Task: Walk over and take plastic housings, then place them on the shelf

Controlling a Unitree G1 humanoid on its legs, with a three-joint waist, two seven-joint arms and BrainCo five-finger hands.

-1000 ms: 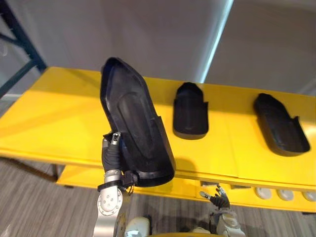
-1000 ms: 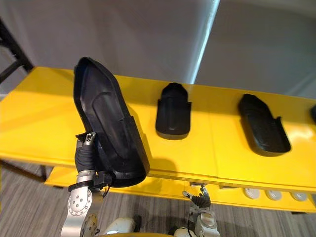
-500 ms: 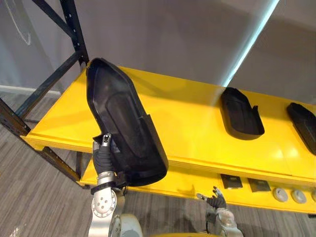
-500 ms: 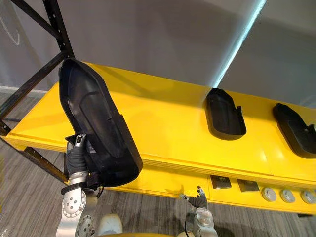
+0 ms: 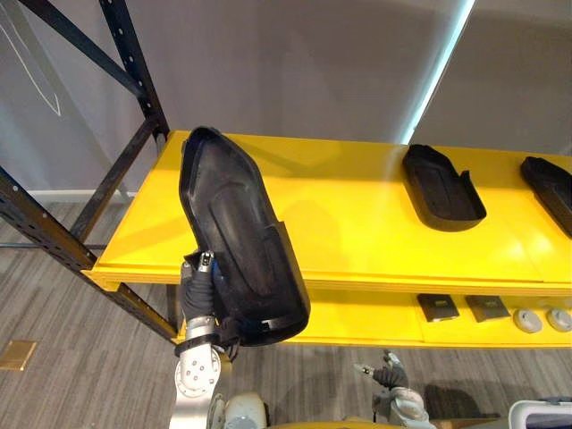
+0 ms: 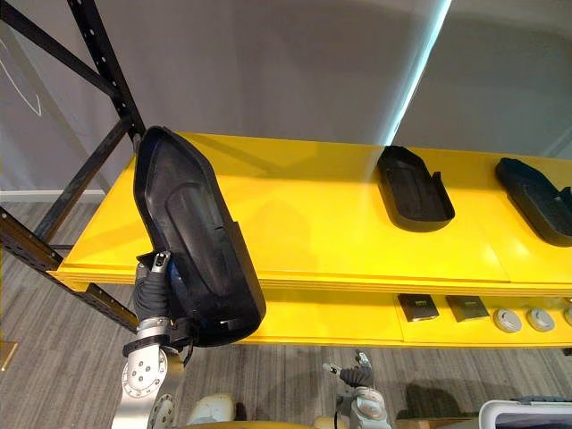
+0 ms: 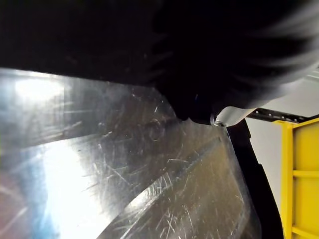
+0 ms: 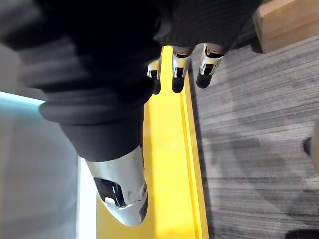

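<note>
Left robot hand [image 5: 200,286] clamped on housing [image 5: 234,234] | right robot hand [image 8: 180,74] relaxed | yellow shelf [image 5: 357,214] | grey wall [image 5: 295,63]

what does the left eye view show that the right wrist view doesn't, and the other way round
Left eye view, not right wrist: the large black plastic housing gripped by the left hand, a smaller black housing and another black housing lying on the shelf, and the dark metal rack post.
Right wrist view, not left eye: a tan block's corner.
Both: the yellow shelf, the grey plank floor and the right hand, fingers relaxed, holding nothing.
</note>
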